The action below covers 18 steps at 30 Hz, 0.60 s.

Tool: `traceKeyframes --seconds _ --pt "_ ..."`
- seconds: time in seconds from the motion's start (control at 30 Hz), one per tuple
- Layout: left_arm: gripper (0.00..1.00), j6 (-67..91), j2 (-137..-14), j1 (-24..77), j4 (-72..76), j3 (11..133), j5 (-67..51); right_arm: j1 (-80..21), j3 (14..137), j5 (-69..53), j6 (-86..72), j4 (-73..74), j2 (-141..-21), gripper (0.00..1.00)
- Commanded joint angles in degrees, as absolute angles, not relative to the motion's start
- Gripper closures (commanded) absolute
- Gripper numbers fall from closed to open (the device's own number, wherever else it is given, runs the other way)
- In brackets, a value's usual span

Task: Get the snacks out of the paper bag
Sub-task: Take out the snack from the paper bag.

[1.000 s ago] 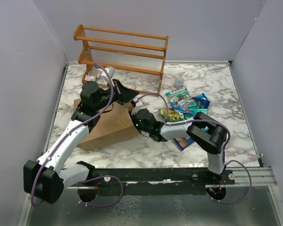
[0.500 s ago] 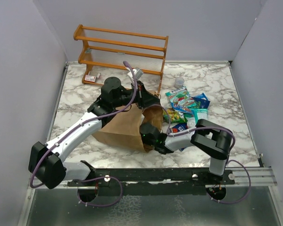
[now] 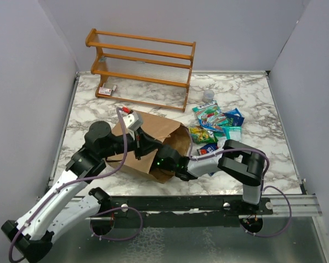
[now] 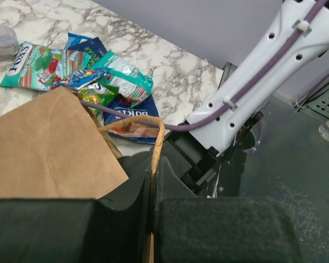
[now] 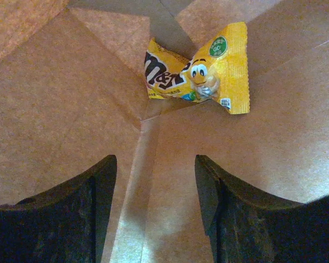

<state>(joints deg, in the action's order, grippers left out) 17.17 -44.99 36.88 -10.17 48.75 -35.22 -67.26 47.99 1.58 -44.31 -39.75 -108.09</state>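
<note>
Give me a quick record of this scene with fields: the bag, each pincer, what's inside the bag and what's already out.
paper bag: lying on its side, mouth toward the robot's right
left pincer: shut on the bag's loop handle
right pincer: open, reaching inside the bag, holding nothing
inside bag: one yellow packet at the bottom, ahead of the right pincer, untouched
already out: snack pile heaped beside the bag's mouth
</note>
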Motion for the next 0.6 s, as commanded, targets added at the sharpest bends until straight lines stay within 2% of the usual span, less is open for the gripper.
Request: traceKeyframes --seconds 0.0,0.1,0.27,0.47,0.57 --pt "1.0 19.08 -40.13 37.0 -12.96 43.5 -29.52 -67.96 51.36 -0.63 -44.35 -38.5 -110.64 0.4" --pt "1.0 22.17 -40.25 37.02 -11.84 43.22 -24.25 -68.0 51.61 -0.97 -44.74 -38.22 -111.85 0.4" --pt "0.99 23.96 -42.81 37.0 -17.09 50.51 -17.1 -67.95 51.97 -0.48 -44.99 -38.08 -111.88 0.4" --pt "0.97 26.44 -43.05 37.0 -18.42 52.99 -20.01 -67.98 52.6 -1.24 -45.22 -37.97 -112.59 0.39" --pt "1.0 25.62 -45.34 37.0 -19.62 55.85 -17.66 -67.96 51.93 -1.58 -44.01 -37.4 -111.65 0.35"
